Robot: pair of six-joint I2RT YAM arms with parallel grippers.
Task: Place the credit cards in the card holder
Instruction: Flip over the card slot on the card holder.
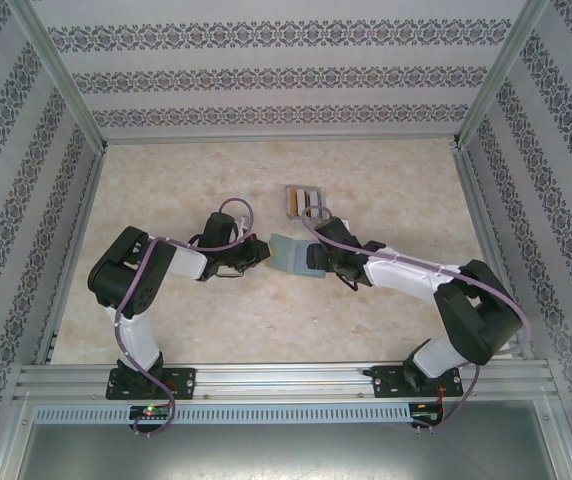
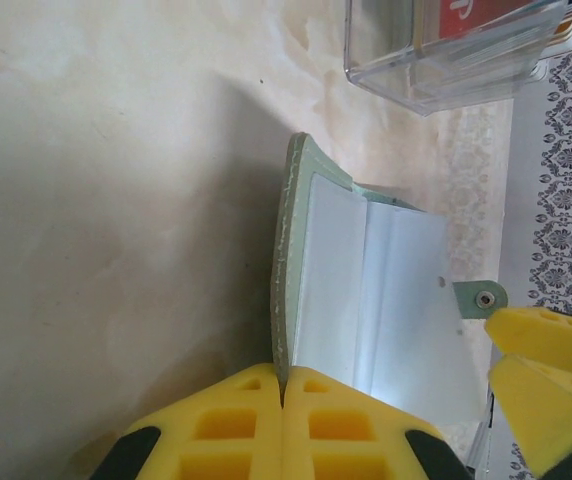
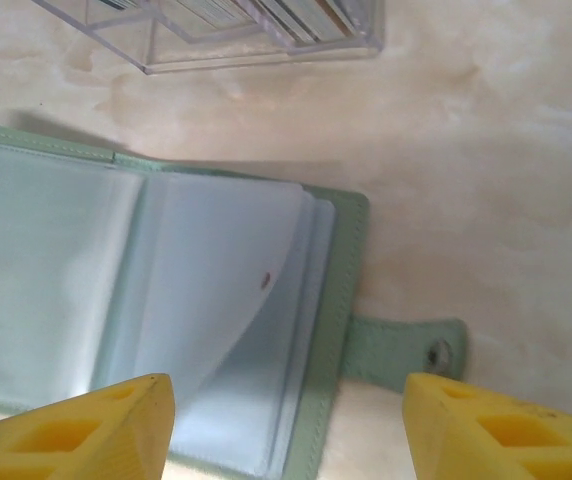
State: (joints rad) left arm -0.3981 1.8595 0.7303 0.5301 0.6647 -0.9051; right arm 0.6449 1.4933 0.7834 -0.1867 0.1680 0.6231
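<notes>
The grey-green card holder [image 1: 288,250] lies open on the table between the two arms, its clear sleeves [image 3: 196,290] facing up. My left gripper [image 2: 284,388] is shut on the edge of the holder's left leaf [image 2: 288,250], which stands tilted up. My right gripper [image 3: 288,425] hangs open over the holder's right edge, its fingers straddling that edge and the snap tab [image 3: 406,350] without touching them. The credit cards [image 1: 303,200] stand in a clear slotted stand [image 2: 446,55] just behind the holder; a red card [image 2: 481,15] shows through its wall.
The clear stand [image 3: 216,35] sits a short way beyond the holder. The right gripper's yellow fingers [image 2: 546,365] are close beside the holder's tab [image 2: 481,298]. Patterned walls [image 1: 266,70] and metal rails enclose the marbled table [image 1: 166,180].
</notes>
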